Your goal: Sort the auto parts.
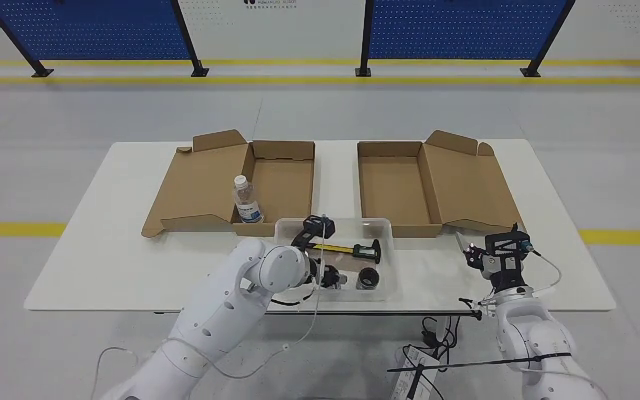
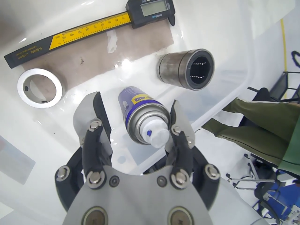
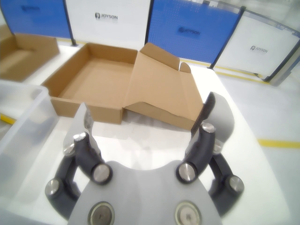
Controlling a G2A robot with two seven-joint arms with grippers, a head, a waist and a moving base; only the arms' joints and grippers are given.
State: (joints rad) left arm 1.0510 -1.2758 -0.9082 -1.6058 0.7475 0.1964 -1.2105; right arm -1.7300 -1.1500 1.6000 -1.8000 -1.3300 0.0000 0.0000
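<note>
Nearest, at the front edge of the white worktop (image 1: 100, 250), the left gripper (image 2: 136, 99) hangs inside the clear rectangular plastic bin (image 1: 350, 220). Its fingers are apart, one on each side of a blue-and-yellow spray can (image 2: 138, 115) with a white cap. One finger is close against the can's shoulder and the other stands clear of it. Beyond the can, on the bin floor, stands a dark steel cylindrical linear bearing (image 2: 178, 69) on its end. A flat silver metal ring (image 2: 20, 87) sits well apart from it. Farther still, a black-and-yellow digital caliper (image 2: 93, 28) lies slantwise across the floor.

Off to the right, the right gripper (image 3: 145, 105) is above bare worktop near the front edge, fingers spread wide with nothing between them.

Behind the bin, two open brown cardboard boxes lie side by side with lids folded outward. The right box (image 3: 93, 76) is just beyond the right gripper. At the left box (image 1: 285, 180), a clear plastic water bottle (image 1: 245, 200) stands about where tray meets lid.
</note>
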